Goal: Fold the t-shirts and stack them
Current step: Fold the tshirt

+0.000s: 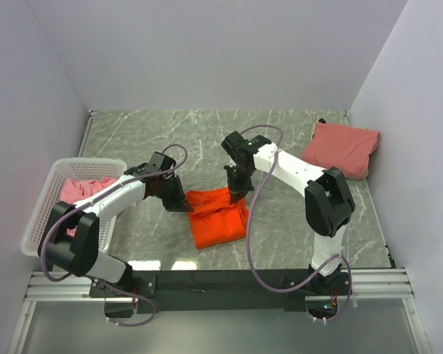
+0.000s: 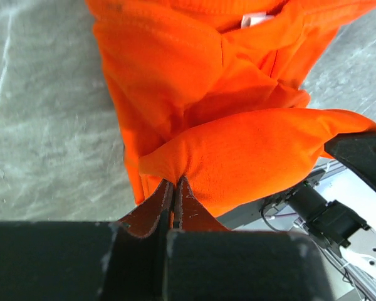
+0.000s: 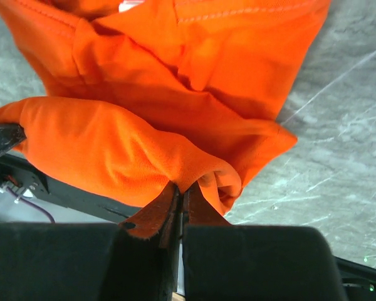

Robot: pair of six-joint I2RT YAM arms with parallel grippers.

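Note:
A bright orange t-shirt [image 1: 216, 217] lies bunched in the middle of the table near the front edge. My left gripper [image 1: 183, 203] is shut on its left upper corner, the cloth pinched between the jaws [image 2: 175, 182]. On the other side, my right gripper [image 1: 236, 193] is shut on the right upper corner [image 3: 182, 187]. Both pinched edges are lifted a little, with the orange t-shirt [image 2: 238, 113] [image 3: 175, 94] hanging folded below them. A folded dusty salmon-pink t-shirt [image 1: 342, 150] rests at the back right. Crumpled in the basket lies a lighter pink t-shirt [image 1: 85, 190].
A white perforated basket [image 1: 44, 200] stands at the left edge of the table. White walls close in the grey marbled table [image 1: 184, 133] on three sides. The black base rail [image 1: 221, 282] runs along the near edge.

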